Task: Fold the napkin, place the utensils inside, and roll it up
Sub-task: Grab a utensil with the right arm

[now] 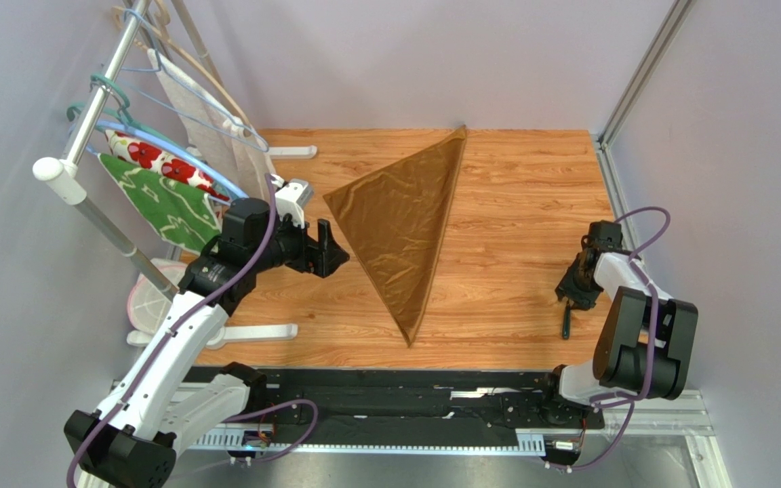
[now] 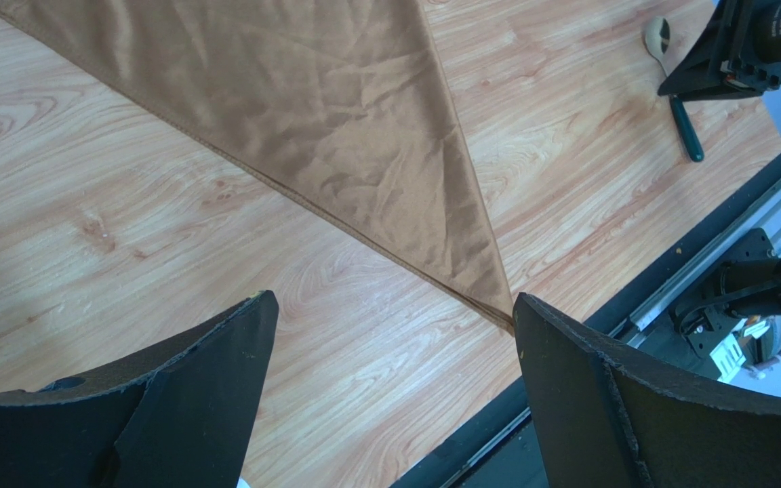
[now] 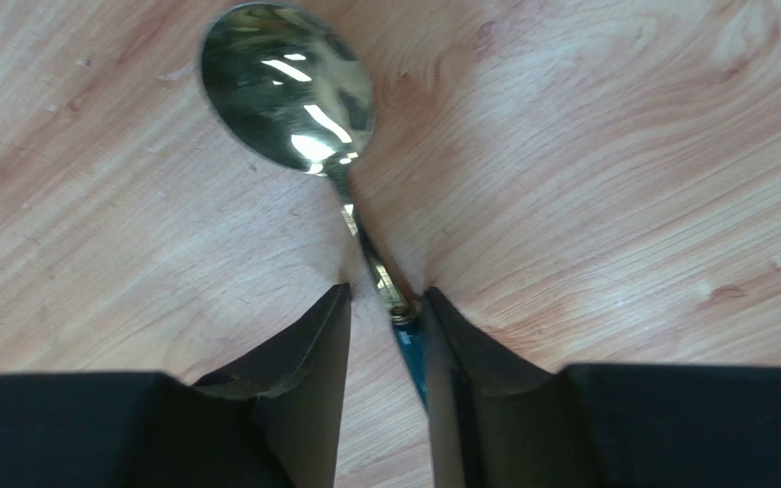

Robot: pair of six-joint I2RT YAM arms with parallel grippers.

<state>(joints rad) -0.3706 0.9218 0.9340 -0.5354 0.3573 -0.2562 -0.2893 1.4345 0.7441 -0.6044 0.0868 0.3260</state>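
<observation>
One golden-brown triangular folded cloth napkin and one teal-handled gold metal spoon lie on the wooden desk. The left hand gapes wide. The right hand straddles the spoon, fingers apart.

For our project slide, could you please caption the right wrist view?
Right gripper straddling the neck of a gold-bowled, teal-handled spoon lying on the wooden table, jaws not yet closed.

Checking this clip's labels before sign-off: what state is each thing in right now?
Golden-brown cloth napkin: folded into a triangle, flat on the wooden table.
Gold-bowled spoon with teal handle: lying on the table.
Left pincer: wide open, empty.
Right pincer: part open, astride the spoon's neck.
Green leaf-patterned cloth: hanging on the rack.
</observation>
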